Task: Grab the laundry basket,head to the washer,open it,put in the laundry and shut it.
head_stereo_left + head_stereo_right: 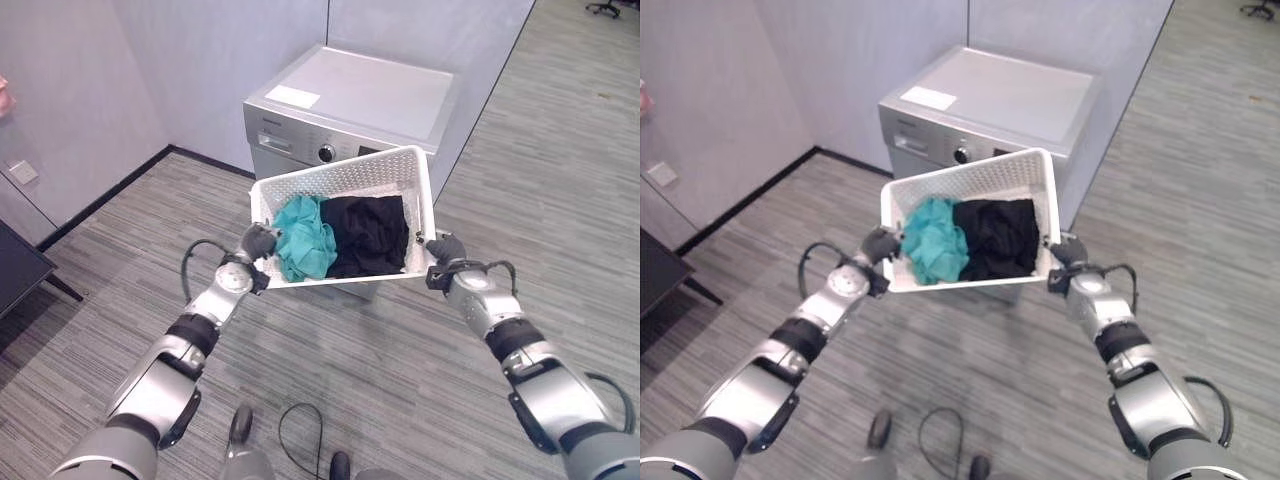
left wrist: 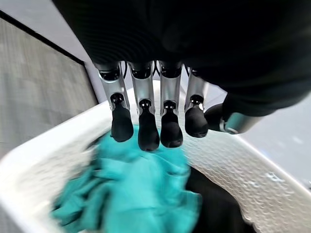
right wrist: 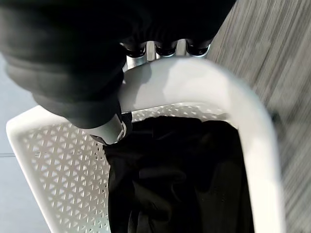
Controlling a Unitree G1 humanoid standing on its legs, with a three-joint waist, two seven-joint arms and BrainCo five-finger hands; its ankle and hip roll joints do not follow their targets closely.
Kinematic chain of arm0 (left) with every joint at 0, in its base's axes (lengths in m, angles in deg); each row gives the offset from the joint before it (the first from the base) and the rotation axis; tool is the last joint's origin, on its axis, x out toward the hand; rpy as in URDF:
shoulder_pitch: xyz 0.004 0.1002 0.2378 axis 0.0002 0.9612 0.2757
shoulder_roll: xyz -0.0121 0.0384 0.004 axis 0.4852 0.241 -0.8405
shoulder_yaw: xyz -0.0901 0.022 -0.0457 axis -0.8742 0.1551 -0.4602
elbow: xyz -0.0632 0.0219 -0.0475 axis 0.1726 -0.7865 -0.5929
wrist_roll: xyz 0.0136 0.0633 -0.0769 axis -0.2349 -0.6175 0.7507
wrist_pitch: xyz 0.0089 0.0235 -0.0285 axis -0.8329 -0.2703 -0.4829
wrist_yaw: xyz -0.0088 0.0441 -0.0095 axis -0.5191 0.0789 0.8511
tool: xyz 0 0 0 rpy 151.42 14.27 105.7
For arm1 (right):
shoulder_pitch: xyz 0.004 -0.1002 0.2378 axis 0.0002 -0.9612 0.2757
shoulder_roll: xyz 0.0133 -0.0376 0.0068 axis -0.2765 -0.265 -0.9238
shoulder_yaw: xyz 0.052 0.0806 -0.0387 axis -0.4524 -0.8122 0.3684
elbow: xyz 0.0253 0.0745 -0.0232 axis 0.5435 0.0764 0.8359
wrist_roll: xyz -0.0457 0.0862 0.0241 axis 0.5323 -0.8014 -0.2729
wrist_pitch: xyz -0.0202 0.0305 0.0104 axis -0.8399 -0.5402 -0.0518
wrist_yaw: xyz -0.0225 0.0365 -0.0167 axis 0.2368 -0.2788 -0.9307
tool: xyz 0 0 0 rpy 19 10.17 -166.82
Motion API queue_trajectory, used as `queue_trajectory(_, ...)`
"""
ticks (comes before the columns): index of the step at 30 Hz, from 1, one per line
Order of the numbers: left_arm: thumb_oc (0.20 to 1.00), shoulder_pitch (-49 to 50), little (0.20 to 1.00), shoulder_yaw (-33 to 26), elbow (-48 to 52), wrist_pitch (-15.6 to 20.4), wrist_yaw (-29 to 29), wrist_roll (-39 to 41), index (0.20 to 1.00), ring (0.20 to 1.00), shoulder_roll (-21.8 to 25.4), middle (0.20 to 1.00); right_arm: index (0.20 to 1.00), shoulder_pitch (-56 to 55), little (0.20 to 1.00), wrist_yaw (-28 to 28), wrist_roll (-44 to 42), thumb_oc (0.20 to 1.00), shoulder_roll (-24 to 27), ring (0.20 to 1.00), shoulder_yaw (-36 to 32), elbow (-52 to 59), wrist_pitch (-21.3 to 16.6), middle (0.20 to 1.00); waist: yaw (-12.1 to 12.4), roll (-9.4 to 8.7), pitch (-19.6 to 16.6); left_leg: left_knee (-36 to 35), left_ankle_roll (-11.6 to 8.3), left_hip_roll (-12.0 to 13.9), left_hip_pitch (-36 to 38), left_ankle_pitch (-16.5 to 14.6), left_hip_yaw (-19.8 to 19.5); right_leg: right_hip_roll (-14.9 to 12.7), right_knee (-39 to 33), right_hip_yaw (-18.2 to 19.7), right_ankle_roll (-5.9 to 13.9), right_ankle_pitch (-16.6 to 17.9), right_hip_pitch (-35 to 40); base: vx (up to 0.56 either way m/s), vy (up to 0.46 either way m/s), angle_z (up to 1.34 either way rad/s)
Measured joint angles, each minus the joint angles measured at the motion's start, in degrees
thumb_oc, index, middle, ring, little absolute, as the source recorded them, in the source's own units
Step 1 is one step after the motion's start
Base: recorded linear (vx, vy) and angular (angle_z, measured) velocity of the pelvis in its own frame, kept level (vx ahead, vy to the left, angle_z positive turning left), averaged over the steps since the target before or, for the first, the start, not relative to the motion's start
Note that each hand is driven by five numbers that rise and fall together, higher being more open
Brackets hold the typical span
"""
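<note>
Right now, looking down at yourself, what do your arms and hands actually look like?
Both arms are silver-grey metal segments with dark bands at the joints. Each wrist and the back of each hand sits under a dark ribbed cover. The left hand has a row of silver fingers ending in rounded dark tips, plus a separate thumb. The right hand has the same dark cover, with silver fingers peeking out in its wrist view.

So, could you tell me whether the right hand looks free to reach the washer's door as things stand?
Probably not yet. The right hand is curled on the rim of the laundry basket, the left hand is closed over its inside, and the basket hangs in front of the washer, hiding its door.
</note>
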Motion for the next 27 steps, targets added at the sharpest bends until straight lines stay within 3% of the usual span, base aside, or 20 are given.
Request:
queue_trajectory(1, 0.2, 0.2, 0.2, 0.0, 0.0, 0.1, -0.1, 0.0, 0.2, 0.2, -0.4, 0.2, 0.2, -1.6, 0.2, -0.4, 0.1, 0.2, 0.7, 0.2, 1.3, 2.0, 0.0, 0.2, -0.1, 1.56, -0.8, -0.5, 1.97, -2.6, 2.3, 1.3, 1.5, -1.2, 0.0, 1.8, 1.44, -0.5, 0.5, 0.11, 0.279, -0.71)
queue_trajectory(2, 0.2, 0.1, 0.2, 0.0, 0.2, 0.2, -0.2, -0.1, 0.2, 0.2, -0.7, 0.2, 0.2, -1.8, 0.2, -0.9, 0.4, 0.2, 0.8, 0.2, 1.6, 2.2, 0.0, 0.2, 0.1, 2.57, -1.3, -1.3, 3.4, -3.5, 3.6, 3.9, 1.2, -1.1, 0.1, 3.0, 2.69, -1.1, 0.7, 0.11, 0.284, -0.76)
queue_trajectory(3, 0.2, 0.1, 0.2, 0.0, 0.7, 0.3, -0.3, -0.1, 0.2, 0.2, -0.6, 0.2, 0.2, -2.0, 0.2, -1.4, 0.7, 0.2, 0.2, 0.2, 1.8, 2.2, 0.0, 0.2, 0.1, 1.86, -1.2, -1.0, 2.41, -4.4, 4.0, 7.3, 1.9, -2.1, 0.2, 4.2, 4.3, -1.6, 1.1, 0.07, 0.166, -0.49)
queue_trajectory(4, 0.2, 0.1, 0.2, 0.1, 1.2, 0.3, -0.3, -0.1, 0.2, 0.2, -0.6, 0.2, 0.2, -2.4, 0.2, -1.8, 0.7, 0.2, -0.1, 0.2, 1.9, 2.5, 0.0, 0.2, 0.0, 0.45, -1.1, -1.6, 3.13, -6.0, 4.6, 7.6, 2.7, -3.9, 0.5, 4.0, 4.58, -1.7, 1.0, 0.13, 0.333, -0.29)
queue_trajectory(6, 0.2, -0.2, 0.2, 1.0, 2.6, 0.3, -0.2, -0.2, 0.2, 0.2, -0.8, 0.2, 0.2, -2.5, 0.2, -2.8, 2.1, 0.2, -0.6, 0.2, 1.7, 3.0, 0.0, 0.2, 0.2, -1.32, -1.2, -2.1, 5.98, -9.9, 5.0, 7.1, 4.4, -7.8, 2.2, 3.9, 5.22, -1.3, -0.4, 0.1, 0.324, -0.14)
queue_trajectory(8, 0.2, -0.4, 0.2, 1.8, 3.0, 0.2, -0.2, -0.3, 0.2, 0.2, -0.4, 0.2, 0.2, -3.3, 0.2, -2.8, 3.5, 0.2, -1.1, 0.2, 2.1, 3.5, 0.0, 0.2, 0.4, -1.12, -0.9, -2.9, 8.2, -12.6, 7.4, 6.8, 5.5, -10.4, 6.2, 3.5, 7.03, -1.2, -1.2, 0.12, 0.506, -0.23)
queue_trajectory(10, 0.2, -0.6, 0.2, 1.7, 3.4, 0.1, -0.2, -0.7, 0.2, 0.2, 2.5, 0.2, 0.2, -3.1, 0.2, -3.1, 4.4, 0.2, -1.4, 0.2, 3.1, 5.7, 0.1, 0.2, 2.5, 0.96, 0.4, -2.5, 11.28, -12.8, 9.9, 5.0, 10.0, -10.8, 23.9, 5.6, 8.13, -1.2, -10.1, 0.12, 0.323, -0.87)
queue_trajectory(12, 0.2, -1.3, 0.2, 1.7, 3.4, 0.2, -0.2, -0.7, 0.2, 0.2, 4.1, 0.2, 0.2, -3.0, 0.2, -3.1, 4.4, 0.2, -1.2, 0.2, 3.1, 6.5, 0.1, 0.2, 2.1, 0.97, 0.6, -3.1, 12.66, -13.7, 11.9, 4.4, 10.8, -12.0, 34.9, 4.9, 10.13, -0.9, -14.7, 0.15, 0.16, -0.45)
queue_trajectory(13, 0.2, -1.4, 0.2, 1.3, 3.5, 0.2, -0.2, -0.7, 0.2, 0.2, 4.1, 0.2, 0.2, -3.0, 0.2, -3.2, 4.4, 0.2, -0.8, 0.2, 3.0, 6.5, 0.1, 0.2, 1.7, 0.93, 0.7, -4.1, 13.49, -13.9, 13.1, 3.7, 10.7, -11.6, 36.6, 4.2, 10.28, -3.2, -16.0, 0.14, 0.072, -0.05)
queue_trajectory(14, 0.2, -1.5, 0.2, 0.3, 4.7, 0.2, -0.2, -0.7, 0.2, 0.2, 4.3, 0.2, 0.2, -2.5, 0.2, -3.4, 4.4, 0.2, -0.2, 0.2, 2.1, 6.5, 0.1, 0.2, 1.6, 0.77, 0.6, -4.8, 12.62, -13.8, 13.8, 4.1, 10.9, -8.7, 31.3, 3.6, 8.92, -6.1, -15.9, 0.1, 0.037, -0.02)
queue_trajectory(17, 0.2, -1.5, 0.2, -0.1, 5.3, 0.5, -0.1, -0.7, 0.2, 0.2, 4.0, 0.2, 0.2, -0.8, 0.2, -3.9, 4.4, 0.2, 1.6, 0.2, 1.2, 6.6, 0.0, 0.2, 1.6, 0.53, 0.7, -5.2, 13.34, -14.5, 13.5, 3.3, 10.5, -4.3, 20.5, 2.4, 8.19, -5.7, -18.4, 0.2, 0.04, 0.03)
queue_trajectory(18, 0.2, -1.8, 0.2, -0.2, 4.8, 0.5, -0.2, -0.7, 0.2, 0.2, 3.4, 0.2, 0.2, -0.8, 0.2, -3.9, 4.4, 0.2, 2.3, 0.2, 1.2, 6.7, 0.0, 0.2, 1.6, 0.82, 0.9, -5.0, 13.67, -14.4, 13.3, 3.0, 10.2, -2.8, 19.9, 3.9, 8.28, -5.4, -20.1, 0.21, 0.017, 0.26)
queue_trajectory(20, 0.2, -2.1, 0.2, 0.0, 4.2, 0.4, -0.2, -0.7, 0.2, 0.2, 2.9, 0.2, 0.2, -0.6, 0.2, -3.8, 4.4, 0.2, 2.9, 0.2, 1.1, 6.9, 0.0, 0.2, -0.2, 1.13, 1.0, -4.6, 13.92, -14.8, 13.0, 2.8, 7.9, -1.5, 14.9, 6.3, 7.74, -2.6, -22.2, 0.21, -0.011, 0.56)
queue_trajectory(22, 0.2, -2.1, 0.2, -0.1, 3.2, 0.4, -0.2, -1.0, 0.2, 0.2, 1.5, 0.2, 0.2, -0.7, 0.2, -3.8, 4.4, 0.2, 4.1, 0.2, 1.2, 6.9, 0.0, 0.2, -0.9, 1.08, 1.0, -4.4, 14.37, -16.2, 14.4, 1.3, 6.3, -1.5, 5.5, 7.0, 7.64, 3.8, -24.2, 0.3, -0.032, 0.49)
queue_trajectory(24, 0.2, -2.0, 0.2, -0.1, 2.4, 0.5, -0.2, -2.3, 0.2, 0.2, 1.3, 0.2, 0.2, -0.6, 0.2, -3.8, 4.4, 0.2, 4.6, 0.2, 1.3, 6.9, 0.0, 0.2, -1.2, 0.83, 1.1, -4.1, 14.83, -17.5, 17.0, -0.7, 6.0, -2.6, 0.3, 2.5, 7.25, 6.8, -23.8, 0.35, -0.074, 0.21)
queue_trajectory(25, 0.2, -1.6, 0.2, -0.3, 2.0, 0.4, -0.3, -2.4, 0.2, 0.2, 1.7, 0.2, 0.2, -0.5, 0.2, -4.0, 4.4, 0.2, 4.9, 0.2, 1.3, 6.9, 0.0, 0.2, -0.7, 0.75, 1.0, -4.0, 15.11, -17.9, 20.0, -2.8, 5.7, -3.5, 0.4, -5.7, 7.18, 7.2, -22.9, 0.35, -0.09, 0.1)
queue_trajectory(26, 0.2, -1.5, 0.2, -0.6, 2.0, 0.4, -0.3, -2.4, 0.2, 0.2, 1.7, 0.2, 0.2, -0.3, 0.2, -4.0, 4.4, 0.2, 5.0, 0.2, 1.3, 6.9, 0.0, 0.2, -0.7, 0.74, 1.0, -4.2, 15.06, -18.1, 21.5, -4.0, 5.7, -3.7, 1.2, -7.8, 7.01, 7.5, -21.5, 0.62, -0.19, -0.17)
queue_trajectory(27, 0.2, -1.1, 0.2, -1.8, 1.8, 0.3, -0.2, -2.4, 0.2, 0.2, 1.6, 0.2, 0.2, 0.4, 0.2, -4.9, 4.3, 0.2, 5.3, 0.2, 2.0, 7.8, -0.1, 0.2, 0.1, 0.69, 0.1, -4.0, 12.78, -17.5, 23.9, -6.7, 6.4, -3.4, 5.3, -12.1, 5.58, 7.9, -19.8, 0.39, -0.161, -0.19)
